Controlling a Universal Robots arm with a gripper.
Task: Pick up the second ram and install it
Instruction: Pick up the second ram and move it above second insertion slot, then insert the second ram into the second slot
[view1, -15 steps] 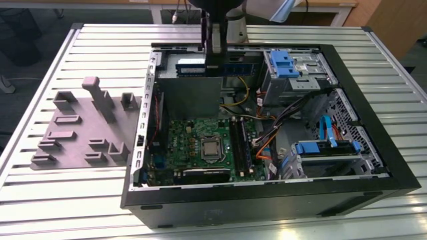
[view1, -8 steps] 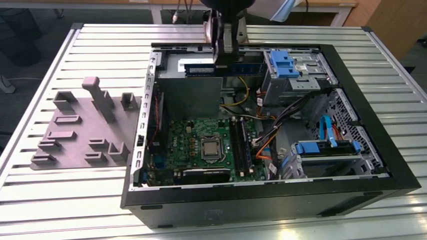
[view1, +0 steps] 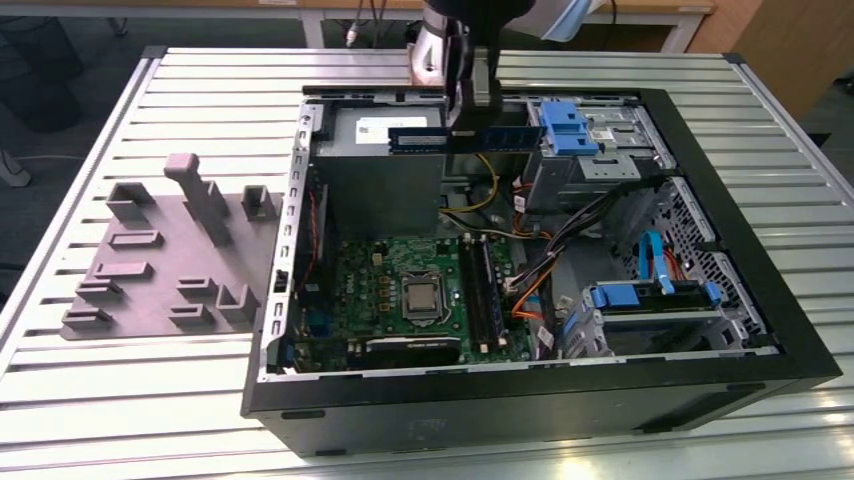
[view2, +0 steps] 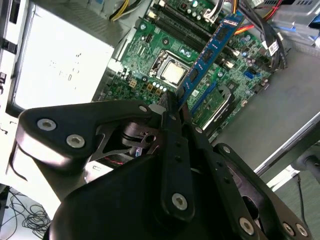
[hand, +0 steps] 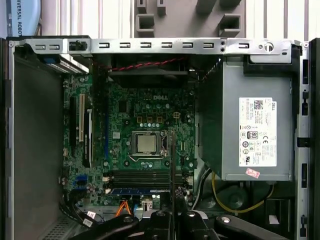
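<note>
Clearly in hand: the second ram (view1: 514, 137) hangs pinched in the gripper (view1: 473, 122), well above the motherboard (view1: 387, 285).

Both fingers (view2: 175, 150) are clamped flat on the stick's two faces, about mid-length by the exterior view, and the stick is level, touching nothing on the motherboard. In the first wrist view a seated blue stick (hand: 137, 191) lies in one of the motherboard's slots. I judge the second ram light, stiff and thin, but fragile. A hold on the bare faces near the middle suits it, off the contact edge. A narrow pinch may let it swivel.
</note>
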